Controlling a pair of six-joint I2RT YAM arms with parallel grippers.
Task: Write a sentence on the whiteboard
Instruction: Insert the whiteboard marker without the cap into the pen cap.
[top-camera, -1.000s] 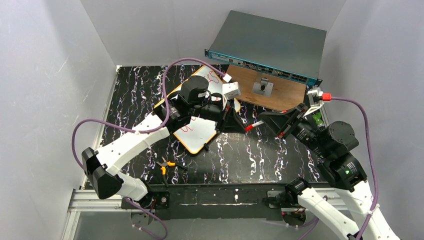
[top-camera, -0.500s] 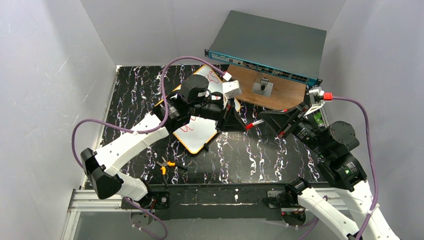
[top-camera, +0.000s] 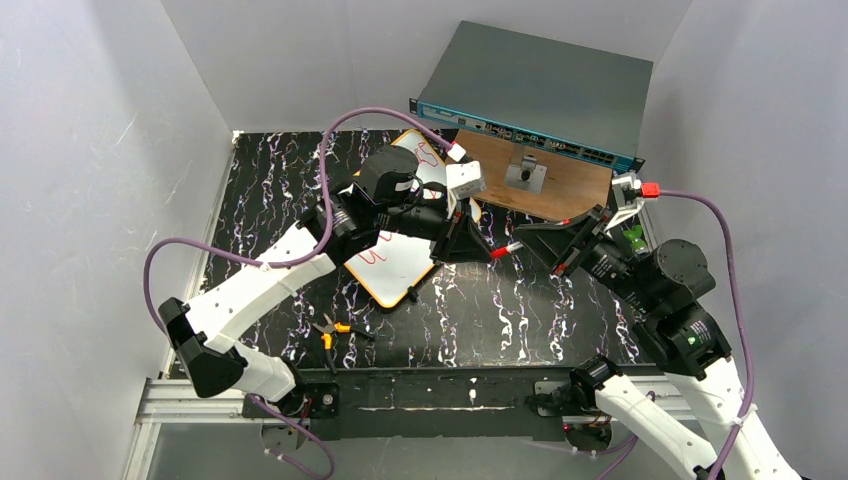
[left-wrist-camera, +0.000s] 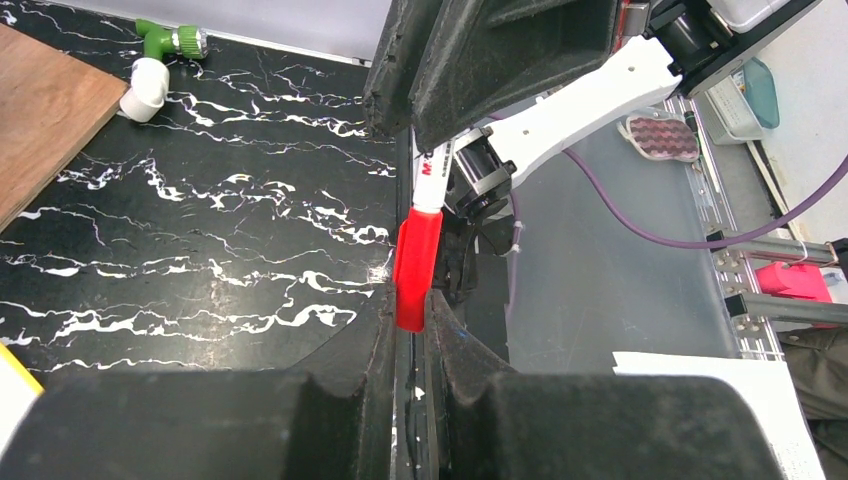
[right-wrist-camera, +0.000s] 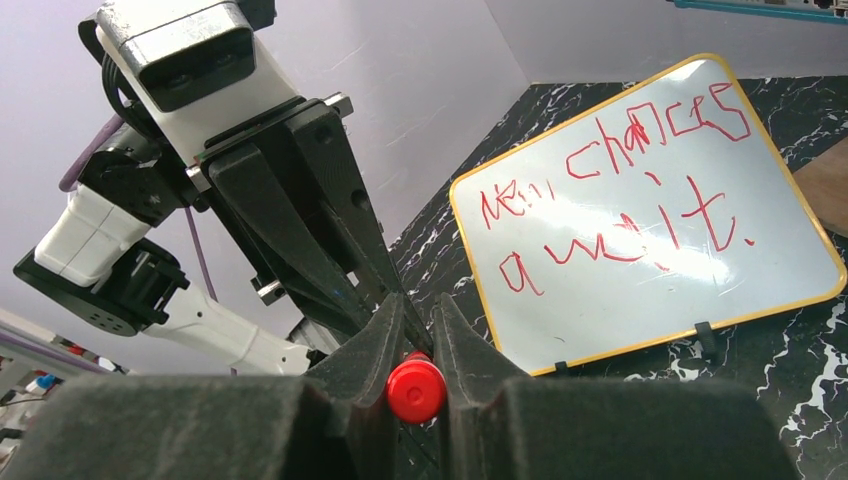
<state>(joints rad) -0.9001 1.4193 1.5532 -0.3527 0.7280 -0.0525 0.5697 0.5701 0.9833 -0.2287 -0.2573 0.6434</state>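
Observation:
The whiteboard with its orange rim stands tilted on black clip feet on the marbled table, and in the top view my left arm partly covers the whiteboard. The sentence is red scrawl in two lines. A red-capped white marker spans between both grippers above the table. My left gripper is shut on the marker's red cap. My right gripper is shut on the marker's barrel, whose red rear end shows between its fingers.
A brown wooden board lies behind the grippers, under a grey rack unit. Orange-handled pliers lie near the front left. A green and white pipe fitting sits by the wooden board.
The left gripper has edged up and the right gripper has barely moved, and the two grippers still meet on the marker. Both grips look unchanged.

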